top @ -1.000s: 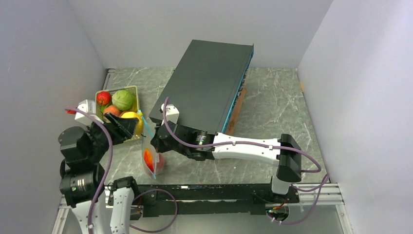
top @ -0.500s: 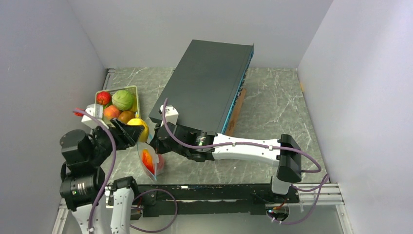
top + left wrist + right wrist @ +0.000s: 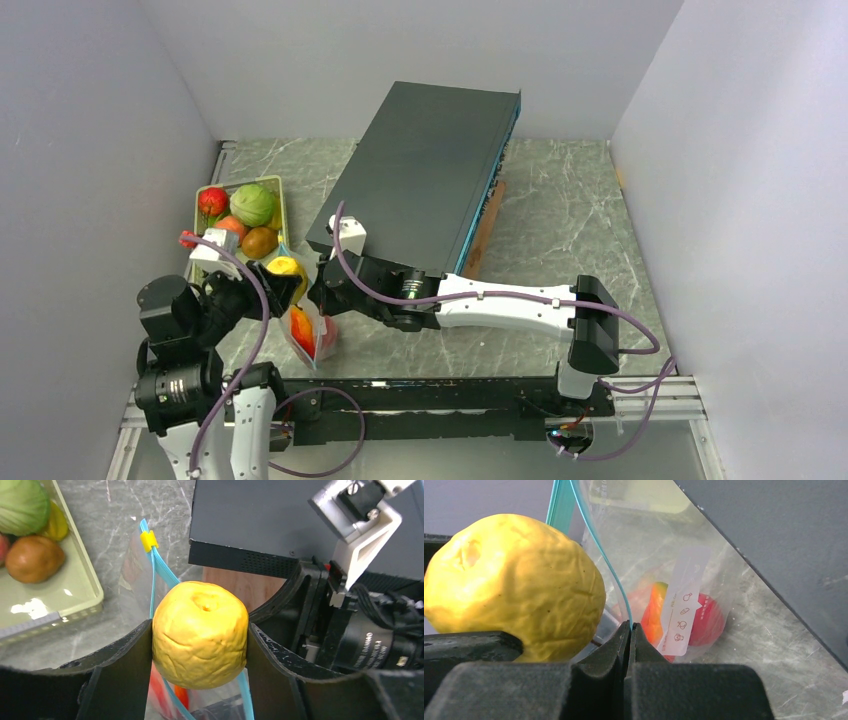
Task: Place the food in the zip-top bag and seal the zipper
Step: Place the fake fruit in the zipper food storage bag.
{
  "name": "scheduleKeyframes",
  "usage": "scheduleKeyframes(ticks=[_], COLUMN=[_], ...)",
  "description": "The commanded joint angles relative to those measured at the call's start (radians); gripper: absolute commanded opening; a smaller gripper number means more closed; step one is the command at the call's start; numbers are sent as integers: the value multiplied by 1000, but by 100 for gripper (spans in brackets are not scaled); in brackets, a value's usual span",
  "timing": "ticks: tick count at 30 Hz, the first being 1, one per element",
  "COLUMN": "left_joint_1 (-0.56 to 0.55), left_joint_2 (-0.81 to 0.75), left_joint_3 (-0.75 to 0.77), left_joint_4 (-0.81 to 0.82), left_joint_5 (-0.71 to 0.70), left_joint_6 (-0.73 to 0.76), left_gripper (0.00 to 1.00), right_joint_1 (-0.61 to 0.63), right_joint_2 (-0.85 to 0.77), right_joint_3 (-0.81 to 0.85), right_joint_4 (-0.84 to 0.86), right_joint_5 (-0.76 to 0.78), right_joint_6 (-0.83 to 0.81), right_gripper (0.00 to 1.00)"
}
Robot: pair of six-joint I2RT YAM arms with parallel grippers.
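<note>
**While the bag is held open, a yellow fruit hangs over it**

Where the left gripper (image 3: 270, 288) meets the bag, its two black fingers squeeze a yellow fruit (image 3: 200, 630), one on each side. The fruit is round and bumpy, with wrinkled skin and a small dent on top. It sits right at the mouth of the bag (image 3: 644, 545), which stands on the grey stone-look table (image 3: 560, 220) between the two grippers.

The bag is clear, thin and floppy. Its zipper (image 3: 159, 567) is a thin blue strip with a small yellow clip (image 3: 148, 540) at the far end. A white label (image 3: 684, 605) shows on its side. Inside lie a smooth red piece (image 3: 711, 622) and an orange piece (image 3: 654, 612).

The right gripper (image 3: 630, 630) is pinched tight on the bag's top edge, with no gap between its fingers.

The pale green basket (image 3: 75, 597) is hard plastic with a slotted rim. It holds a green cabbage (image 3: 22, 505) and a round brown piece (image 3: 32, 557). The big dark slab (image 3: 425, 170) is flat with sharp corners.

One second ago the fruit was at the near end of the basket. Now it has come away from the basket and is by the bag. The right gripper has stayed where it was.
</note>
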Motion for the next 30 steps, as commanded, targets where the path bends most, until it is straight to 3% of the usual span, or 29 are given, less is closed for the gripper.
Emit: scheduleKeyframes(ticks=[1, 7, 12, 18, 21, 24, 27, 30], left_joint_1=[-3, -4, -4, -4, -4, -4, -3, -4], left_joint_2=[-4, -26, -24, -21, -22, -32, -24, 1], left_joint_3=[-30, -63, -43, 13, 41, 56, 73, 88], left_joint_4=[57, 95, 66, 34, 11, -8, -60, -156], left_joint_5=[49, 85, 39, -1, -33, -62, -178, -349], left_joint_6=[138, 136, 135, 121, 110, 97, 55, -12], left_gripper=[1, 14, 55, 80, 99, 100, 98, 79], right_joint_1=[4, 4, 4, 3, 5, 4, 4, 5], right_joint_2=[-13, -8, -2, -6, -12, -18, -22, -25], right_joint_3=[50, 55, 55, 49, 46, 41, 36, 34], right_joint_4=[28, 26, 28, 30, 30, 32, 34, 35], right_joint_5=[-5, -5, -7, -7, -2, -1, 0, 3], right_joint_6=[0, -2, -1, 1, -1, -2, -2, -2], right_gripper=[0, 0, 0, 0, 0, 0, 0, 0])
